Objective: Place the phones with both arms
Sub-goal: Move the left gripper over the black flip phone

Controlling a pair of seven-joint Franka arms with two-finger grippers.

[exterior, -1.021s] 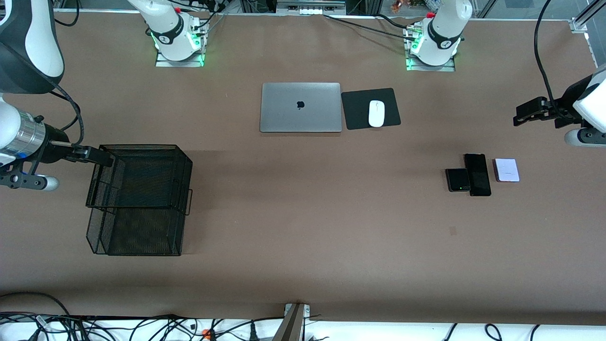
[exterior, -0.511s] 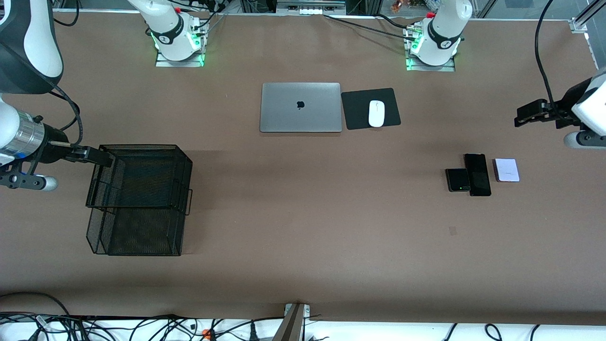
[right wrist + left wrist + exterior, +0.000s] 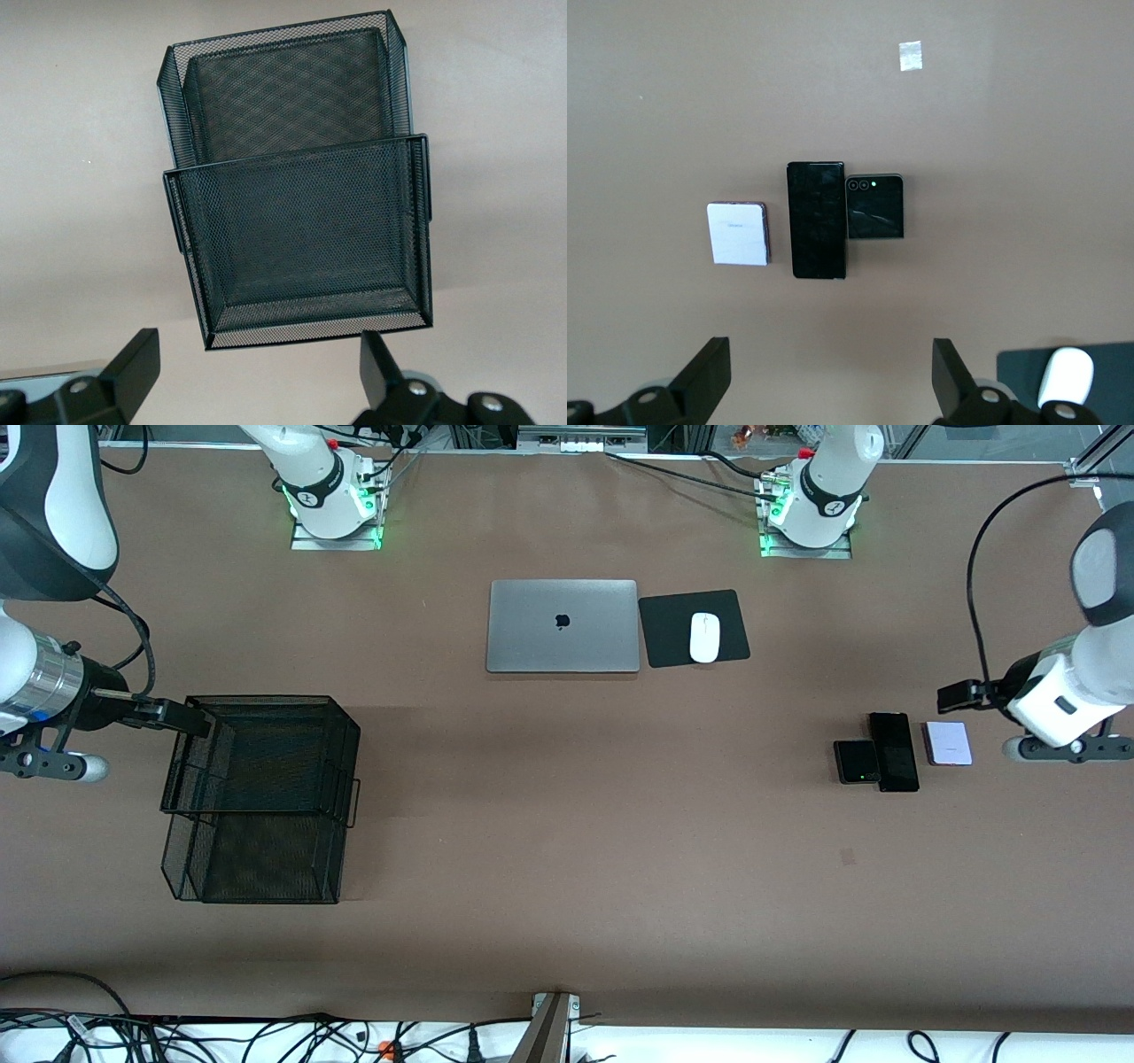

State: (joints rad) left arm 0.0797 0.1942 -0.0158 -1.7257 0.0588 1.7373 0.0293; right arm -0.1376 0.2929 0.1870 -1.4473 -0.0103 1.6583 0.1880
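the left gripper point(image 3: 950, 696), fingers spread wide and holding nothing, is hovering over the pale lavender-white squarish phone point(image 3: 948, 743); the right gripper point(image 3: 197, 721), likewise wide and bare, is waiting over the black wire-mesh two-tier tray point(image 3: 266, 797).

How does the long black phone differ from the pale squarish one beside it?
Colour: the long black phone is dark and glossy; the pale squarish phone is lavender-white.
Shape: the long black phone is a longer slab; the pale squarish phone is short, nearly square.
Neighbours: the long black phone touches the small black phone; the pale squarish phone lies apart, toward the left arm's end.
Both lie flat on the table, ungripped.
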